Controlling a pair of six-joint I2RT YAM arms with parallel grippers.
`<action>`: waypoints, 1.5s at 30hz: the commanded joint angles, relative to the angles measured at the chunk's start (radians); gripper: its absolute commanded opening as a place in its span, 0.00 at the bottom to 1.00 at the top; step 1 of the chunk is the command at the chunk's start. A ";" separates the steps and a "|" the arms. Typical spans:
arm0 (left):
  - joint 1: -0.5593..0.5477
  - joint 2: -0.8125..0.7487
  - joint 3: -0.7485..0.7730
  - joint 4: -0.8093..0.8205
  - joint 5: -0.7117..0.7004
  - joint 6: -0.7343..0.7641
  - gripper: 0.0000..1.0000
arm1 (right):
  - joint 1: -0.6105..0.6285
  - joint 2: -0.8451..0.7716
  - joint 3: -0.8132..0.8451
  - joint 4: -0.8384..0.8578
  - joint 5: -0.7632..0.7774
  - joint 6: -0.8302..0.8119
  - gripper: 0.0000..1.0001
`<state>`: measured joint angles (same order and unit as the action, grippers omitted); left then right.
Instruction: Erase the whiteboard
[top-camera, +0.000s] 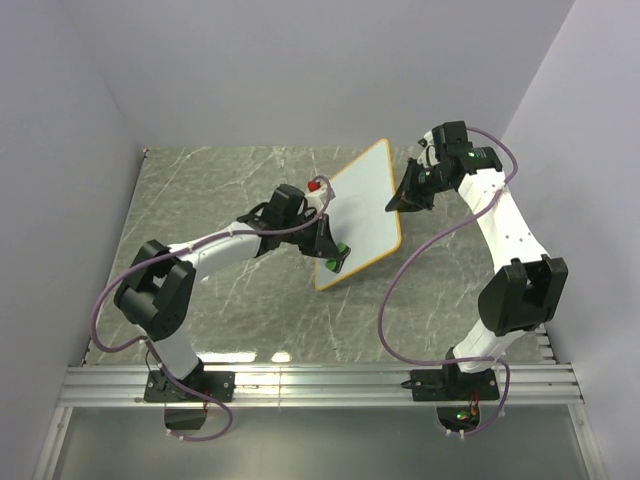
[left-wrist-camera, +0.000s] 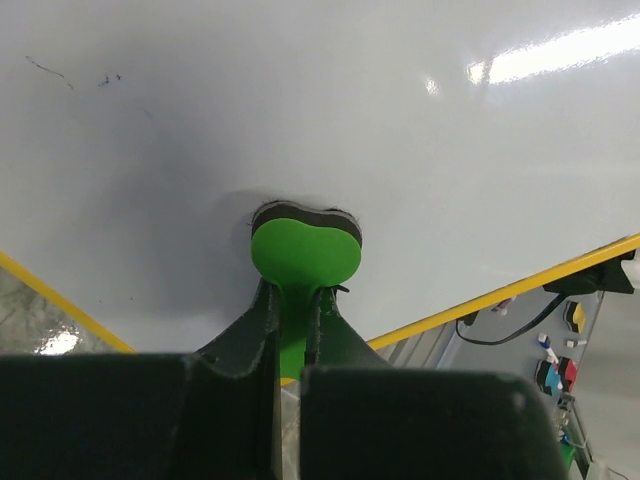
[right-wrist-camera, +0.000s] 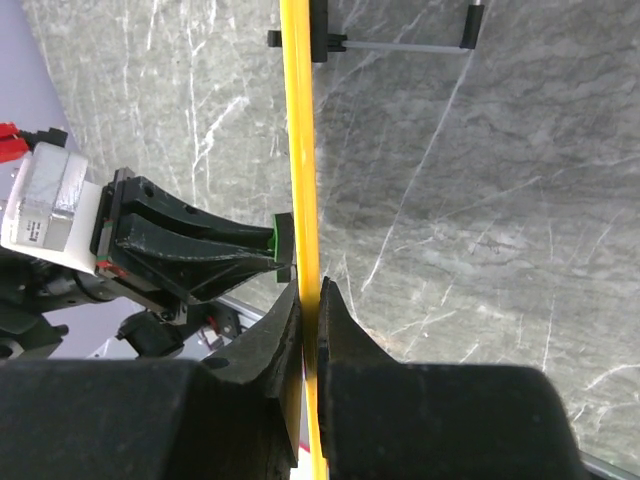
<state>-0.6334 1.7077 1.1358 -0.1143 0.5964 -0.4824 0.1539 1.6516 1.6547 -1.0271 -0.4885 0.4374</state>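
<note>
I see the grey marbled table (top-camera: 200, 190) filling the middle of the top view. The whiteboard (top-camera: 365, 200) sits just right of centre there, tipped up on edge rather than lying flat; whether its lower corner touches the table I cannot tell. My right gripper (right-wrist-camera: 311, 300) is at the bottom centre of its wrist view, jaws pinched tight on the board's yellow rim. My left gripper (left-wrist-camera: 295, 305) is closed hard on the stem of the green eraser (left-wrist-camera: 305, 250), whose dark pad presses against the board's white face. Faint dark marks (left-wrist-camera: 60, 75) show in the upper left of the left wrist view.
</note>
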 joint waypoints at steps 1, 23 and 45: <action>-0.028 -0.017 -0.047 -0.001 0.032 0.015 0.00 | 0.007 0.024 0.042 0.099 -0.038 0.081 0.00; 0.119 0.138 0.335 -0.112 -0.240 -0.032 0.00 | 0.007 -0.075 -0.090 0.139 -0.055 0.101 0.00; 0.265 -0.157 0.312 -0.223 -0.403 -0.052 0.00 | -0.008 -0.027 -0.052 0.275 0.037 0.112 0.00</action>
<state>-0.3672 1.5963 1.4639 -0.3119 0.2195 -0.5213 0.1516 1.6135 1.5452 -0.8368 -0.4725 0.5461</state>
